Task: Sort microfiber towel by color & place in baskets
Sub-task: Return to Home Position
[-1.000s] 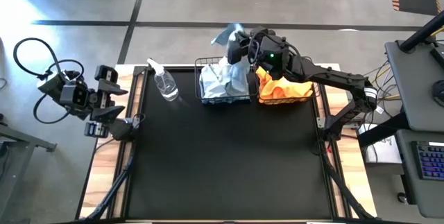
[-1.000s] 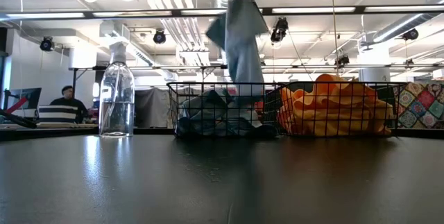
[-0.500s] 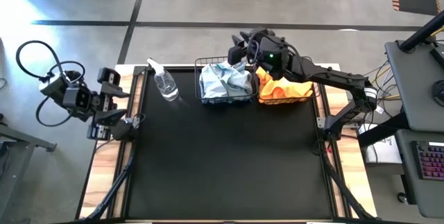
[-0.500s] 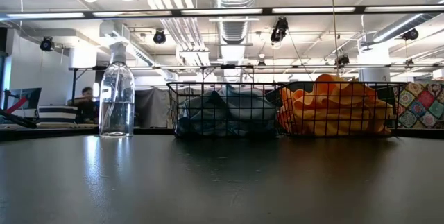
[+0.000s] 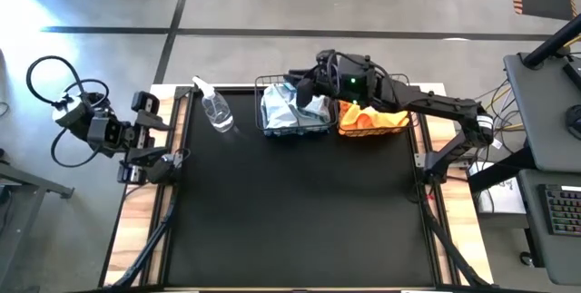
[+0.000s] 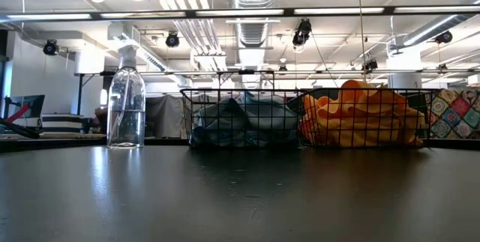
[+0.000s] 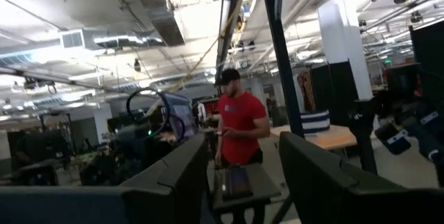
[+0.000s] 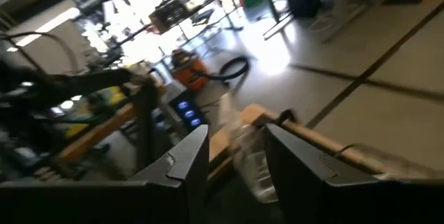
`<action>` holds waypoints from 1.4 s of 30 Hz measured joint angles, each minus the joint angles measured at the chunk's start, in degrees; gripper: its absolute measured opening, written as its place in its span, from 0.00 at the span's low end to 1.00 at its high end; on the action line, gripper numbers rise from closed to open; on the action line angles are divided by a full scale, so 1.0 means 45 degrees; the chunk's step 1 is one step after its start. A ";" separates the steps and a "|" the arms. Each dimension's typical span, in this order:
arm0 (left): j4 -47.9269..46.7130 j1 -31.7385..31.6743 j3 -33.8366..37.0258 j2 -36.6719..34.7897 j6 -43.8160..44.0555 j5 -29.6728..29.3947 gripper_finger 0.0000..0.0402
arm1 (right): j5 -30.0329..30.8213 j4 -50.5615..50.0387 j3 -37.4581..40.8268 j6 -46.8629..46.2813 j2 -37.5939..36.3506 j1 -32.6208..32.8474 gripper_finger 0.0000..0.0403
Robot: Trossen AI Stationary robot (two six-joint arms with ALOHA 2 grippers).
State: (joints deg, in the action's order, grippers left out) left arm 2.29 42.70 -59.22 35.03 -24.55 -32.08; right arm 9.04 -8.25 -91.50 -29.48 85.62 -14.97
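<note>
The black worktop carries two baskets side by side at its far edge. The right gripper hangs above the left basket with its fingers apart, holding nothing. The left gripper waits at the worktop's left edge, its fingers also spread and empty. The left basket is filled with blue towels. The right basket is filled with orange towels. A spray bottle stands upright near the far left corner, beside the left basket and apart from it.
</note>
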 joint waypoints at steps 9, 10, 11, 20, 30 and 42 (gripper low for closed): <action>-0.2074 0.0000 0.0000 -0.0610 0.2098 0.0006 0.41 | -0.0112 0.0000 0.0000 -0.1192 0.0000 0.1535 0.32; -0.2363 0.0000 0.0000 -0.0646 0.2429 0.0010 0.41 | -0.0121 0.0000 0.0000 -0.1268 0.0000 0.1761 0.32; -0.2634 0.0000 0.0000 -0.0667 0.2797 0.0013 0.41 | -0.0117 0.0005 0.0000 -0.1357 0.0000 0.2003 0.32; -0.3212 0.0000 0.0000 0.0003 0.3963 0.0024 0.41 | -0.0010 0.0063 0.0000 -0.1460 0.0067 0.4190 0.31; -0.3307 0.0005 0.0000 0.1154 0.6542 0.0063 0.41 | -0.0010 0.0015 0.0005 -0.3866 0.0185 0.6438 0.30; -0.3119 0.0000 0.0000 0.1592 0.5564 0.0005 0.41 | -0.0015 0.0006 0.0005 -0.3057 0.0185 0.8120 0.32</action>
State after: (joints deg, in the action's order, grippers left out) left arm -11.75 42.70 -59.22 42.19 0.49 -32.05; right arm 8.97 -8.22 -91.48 -43.24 86.46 21.57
